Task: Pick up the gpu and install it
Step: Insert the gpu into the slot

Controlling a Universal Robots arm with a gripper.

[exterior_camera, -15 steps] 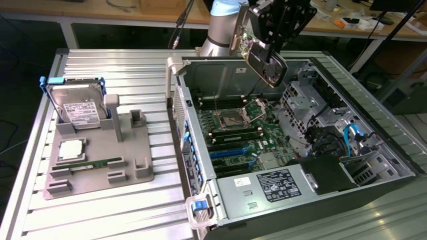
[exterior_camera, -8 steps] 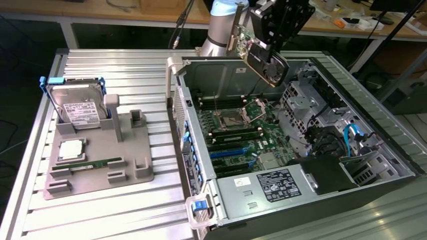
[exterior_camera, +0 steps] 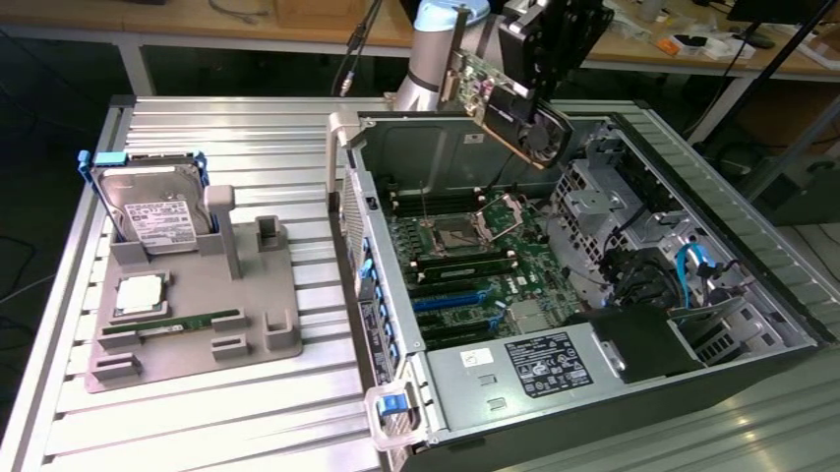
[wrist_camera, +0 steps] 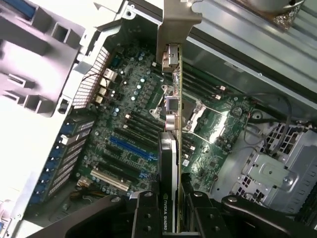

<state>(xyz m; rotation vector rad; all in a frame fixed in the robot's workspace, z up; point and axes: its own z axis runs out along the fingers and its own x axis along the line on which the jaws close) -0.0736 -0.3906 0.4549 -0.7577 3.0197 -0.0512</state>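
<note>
The gpu [exterior_camera: 514, 106], a dark card with a black cooler face and a silver end bracket, hangs tilted in the air over the back of the open computer case [exterior_camera: 393, 295]. My gripper [exterior_camera: 549, 49] is shut on its upper edge. In the wrist view the gpu [wrist_camera: 171, 144] runs edge-on away from my gripper [wrist_camera: 171, 215], its silver bracket [wrist_camera: 179, 20] at the far end. Below it lies the motherboard [wrist_camera: 133, 119] with its blue slots [wrist_camera: 130, 147]; the card is well clear of them.
A grey fixture [exterior_camera: 197, 334] on the slatted aluminium table [exterior_camera: 236, 128] holds a silver hard drive [exterior_camera: 153, 211], a processor [exterior_camera: 142, 293] and a green memory stick [exterior_camera: 177, 322]. Inside the case sit the power supply [exterior_camera: 538, 364], a drive cage [exterior_camera: 604, 202] and cables [exterior_camera: 695, 275].
</note>
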